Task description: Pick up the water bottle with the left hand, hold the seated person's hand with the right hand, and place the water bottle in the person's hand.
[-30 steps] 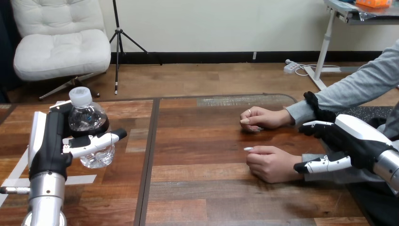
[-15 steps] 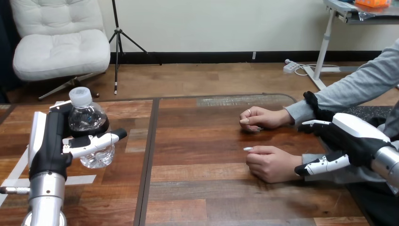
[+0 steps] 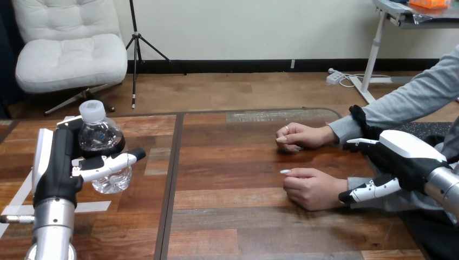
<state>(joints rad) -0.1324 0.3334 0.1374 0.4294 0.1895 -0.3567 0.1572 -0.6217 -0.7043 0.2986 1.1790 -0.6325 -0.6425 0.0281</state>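
Gripping the bottle (image 3: pixel 100 135) near the table's (image 3: pixel 238 227) left edge, your left hand (image 3: pixel 59 162) has fingers and thumb wrapped round it; I cannot tell if it is lifted. Your right hand (image 3: pixel 400 160), spread wide at the right edge, flanks the wrist of the person's near hand (image 3: pixel 311 187), not clasping. Holding and handover remain. The wood is flat, with one seam.
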